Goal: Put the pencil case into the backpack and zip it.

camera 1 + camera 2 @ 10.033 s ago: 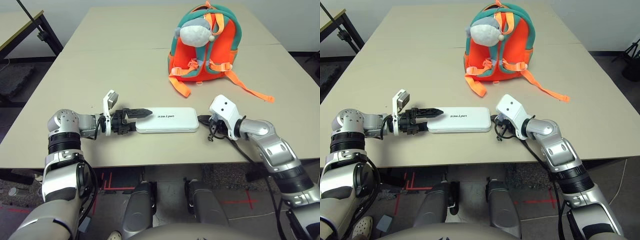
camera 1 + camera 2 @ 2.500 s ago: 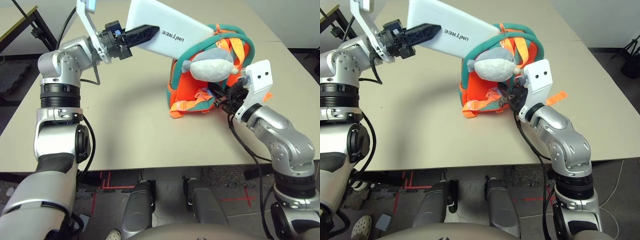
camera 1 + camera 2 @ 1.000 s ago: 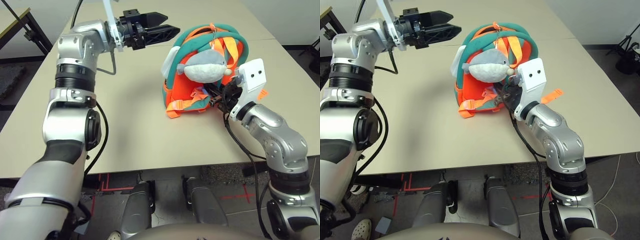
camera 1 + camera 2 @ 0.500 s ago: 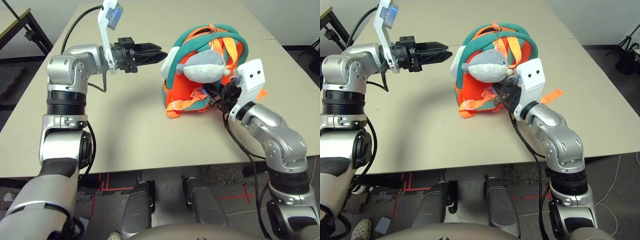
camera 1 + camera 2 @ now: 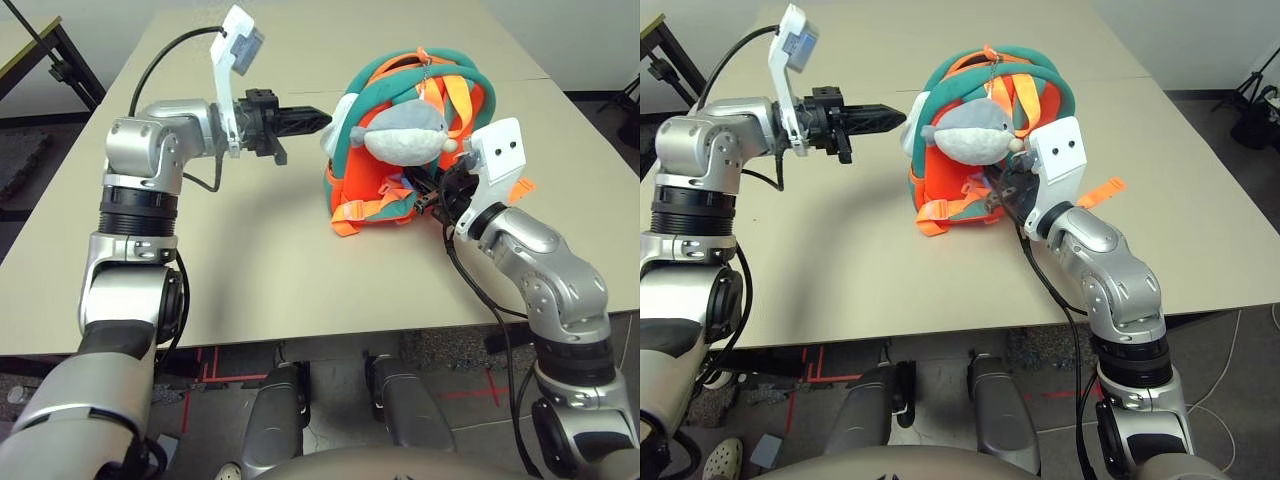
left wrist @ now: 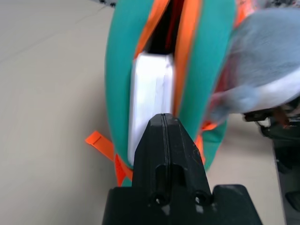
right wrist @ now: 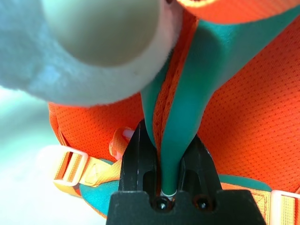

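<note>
One plush shark (image 5: 405, 128) hangs over the backpack (image 5: 365, 195) front.

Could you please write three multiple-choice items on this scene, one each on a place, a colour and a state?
1. Where is the pencil case?
A. flat on the table
B. standing in the backpack's open slot
C. in the left gripper

2. What colour is the trim around the backpack opening?
A. teal
B. yellow
C. black

3. How are the right gripper fingers?
A. wide open, empty
B. shut on the plush shark
C. shut on a teal strip of the backpack

Key: 1 B, its white edge shows between the teal lips. 2 A, teal borders the slot. 3 C, the strip runs between both fingers.
</note>
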{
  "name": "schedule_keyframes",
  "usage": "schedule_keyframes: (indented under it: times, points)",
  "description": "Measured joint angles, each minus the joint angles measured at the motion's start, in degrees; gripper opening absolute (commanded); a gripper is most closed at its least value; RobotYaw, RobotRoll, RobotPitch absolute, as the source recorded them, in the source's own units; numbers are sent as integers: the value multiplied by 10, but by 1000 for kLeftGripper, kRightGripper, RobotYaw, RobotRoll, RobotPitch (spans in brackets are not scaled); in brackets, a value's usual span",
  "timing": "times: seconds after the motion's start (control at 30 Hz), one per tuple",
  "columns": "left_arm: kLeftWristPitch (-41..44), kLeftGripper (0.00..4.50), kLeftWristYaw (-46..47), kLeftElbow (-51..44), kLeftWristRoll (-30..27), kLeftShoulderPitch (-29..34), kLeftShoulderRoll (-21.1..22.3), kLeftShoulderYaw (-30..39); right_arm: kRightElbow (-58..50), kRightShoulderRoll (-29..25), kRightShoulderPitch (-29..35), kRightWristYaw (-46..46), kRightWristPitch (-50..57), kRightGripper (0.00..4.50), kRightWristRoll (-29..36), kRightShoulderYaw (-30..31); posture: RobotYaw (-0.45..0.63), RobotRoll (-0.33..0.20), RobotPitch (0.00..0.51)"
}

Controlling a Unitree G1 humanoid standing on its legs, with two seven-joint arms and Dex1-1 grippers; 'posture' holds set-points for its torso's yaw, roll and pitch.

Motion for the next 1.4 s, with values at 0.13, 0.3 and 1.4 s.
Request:
schedule_keyframes:
  times: [0.13,0.3,1.4]
  points:
    - [-54,0,-2,82,26,-33,-25,-14,0,0,0,0,0,242,-1,0,-237,0,133]
    - [-118,0,-2,175,55,-71,-53,-15,0,0,0,-3,-1,242,-3,-1,-240,0,130]
    - [39,4500,-67,-86,-51,-123,21,31,7,1,-1,4,-9,242,-6,5,-223,0,131]
